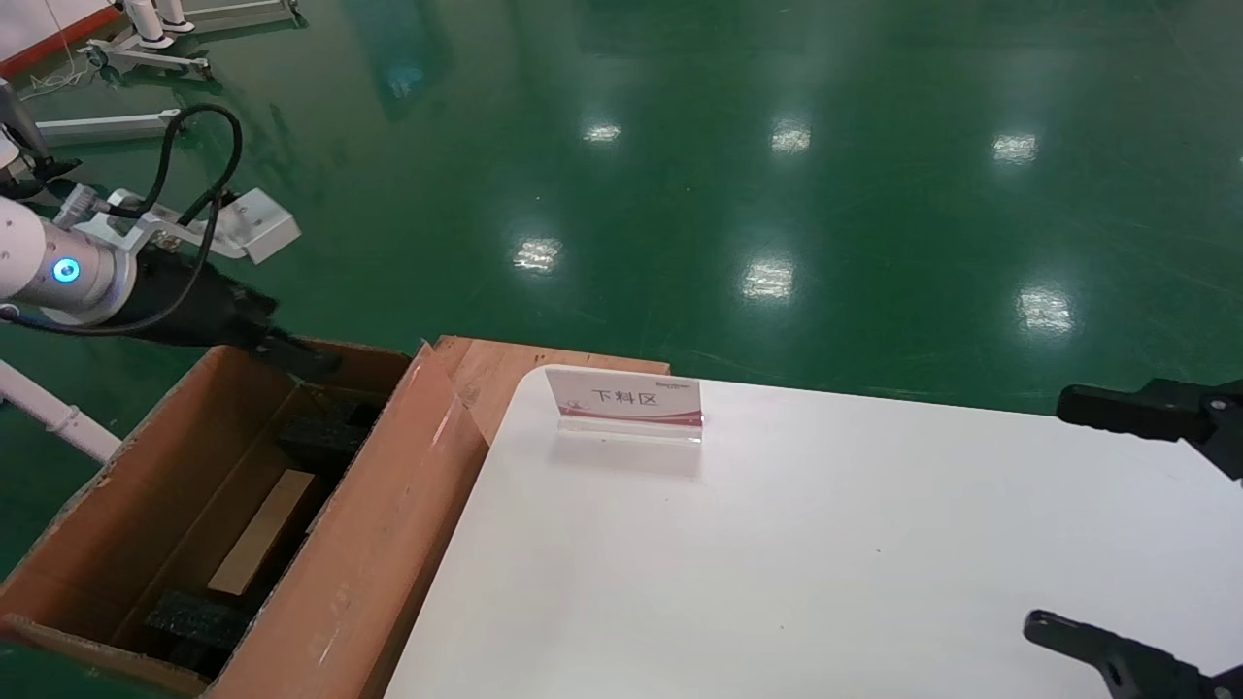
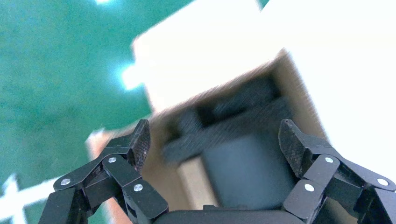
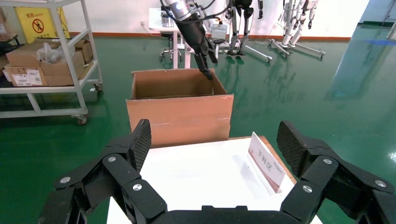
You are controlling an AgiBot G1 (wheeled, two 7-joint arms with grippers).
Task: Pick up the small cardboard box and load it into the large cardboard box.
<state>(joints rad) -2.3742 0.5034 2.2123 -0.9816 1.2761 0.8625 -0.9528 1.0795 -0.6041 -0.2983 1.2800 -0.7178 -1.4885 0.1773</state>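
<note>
The large cardboard box [image 1: 359,544] stands open on the floor left of the white table [image 1: 796,544], with black foam blocks [image 1: 325,432] inside. A pale tan surface [image 1: 262,532] lies between the blocks; I cannot tell whether it is the small cardboard box. My left gripper [image 1: 303,357] is open and empty over the carton's far end, looking down into it [image 2: 215,140]. My right gripper [image 1: 1049,515] is open and empty above the table's right side [image 3: 215,137]. The carton [image 3: 180,112] and the left gripper [image 3: 205,70] also show in the right wrist view.
A small standing sign [image 1: 626,400] sits at the table's far edge, near the carton. In the right wrist view a wheeled shelf cart [image 3: 46,60] with boxes stands beyond the carton, and robot stands line the back wall. Green floor surrounds the table.
</note>
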